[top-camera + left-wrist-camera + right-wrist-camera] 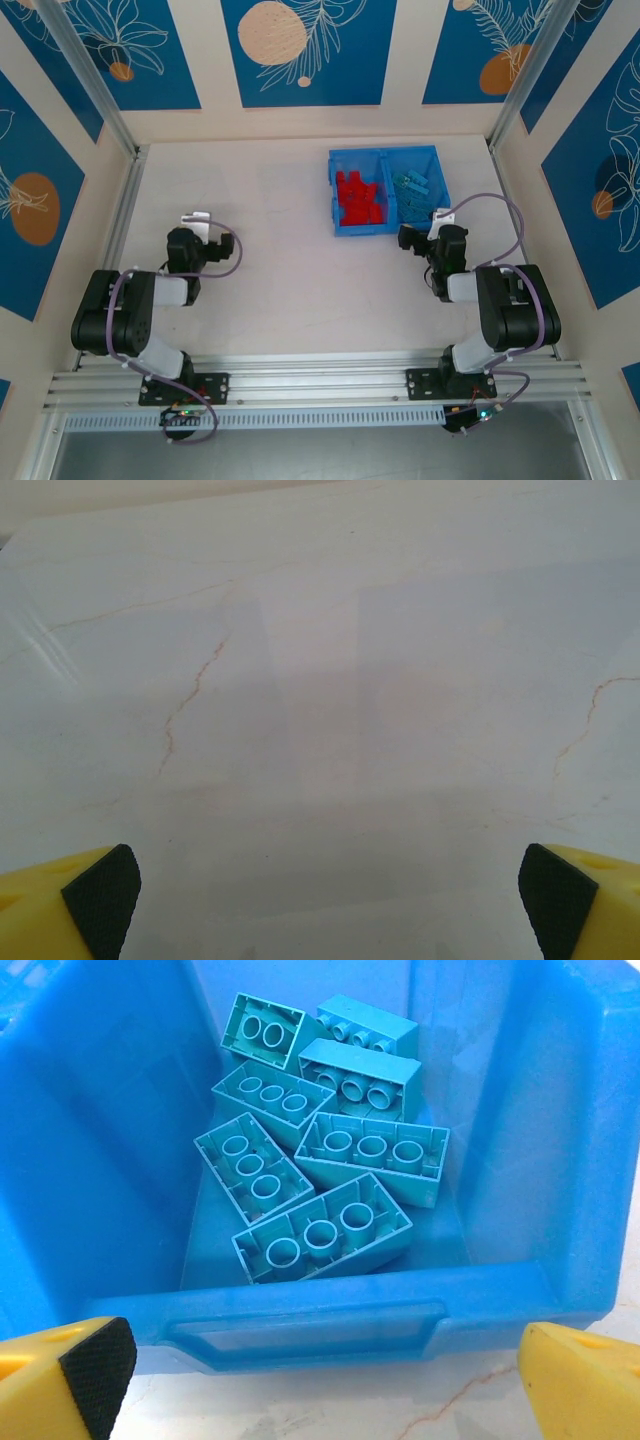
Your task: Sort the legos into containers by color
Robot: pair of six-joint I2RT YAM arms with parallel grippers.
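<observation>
Legos — in bin beyond right end effector.

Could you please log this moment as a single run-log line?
red legos: left compartment | light blue legos: right compartment | left gripper: open, over table | right gripper: open, empty, by bin

bin: on the table, far side, right of centre.
left compartment: holds the left heap of legos.
right compartment: holds the right heap of legos, overlapping, lying toward the back wall.
right tool: just before the right compartment's front wall, apart from it.
left tool: over bare table, well left of the bin.
</observation>
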